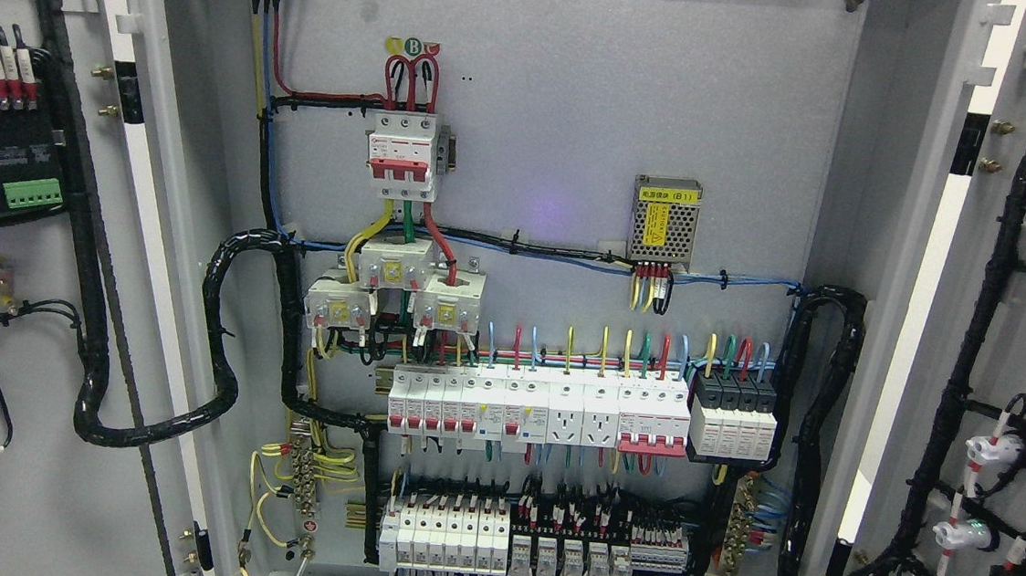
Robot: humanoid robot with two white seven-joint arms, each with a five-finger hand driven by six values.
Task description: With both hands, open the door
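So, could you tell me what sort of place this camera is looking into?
Most likely an open electrical distribution cabinet: a red-handled main breaker, a row of breakers below it, and black cable bundles running to both open doors.

An industrial electrical installation is indicated, such as a plant room or workshop. A grey steel cabinet is seen with both doors swung wide. Below its red-handled main breaker, rows of breakers and relays are mounted. To the right of the main breaker a power supply is fixed. Black cable bundles are routed to both doors.
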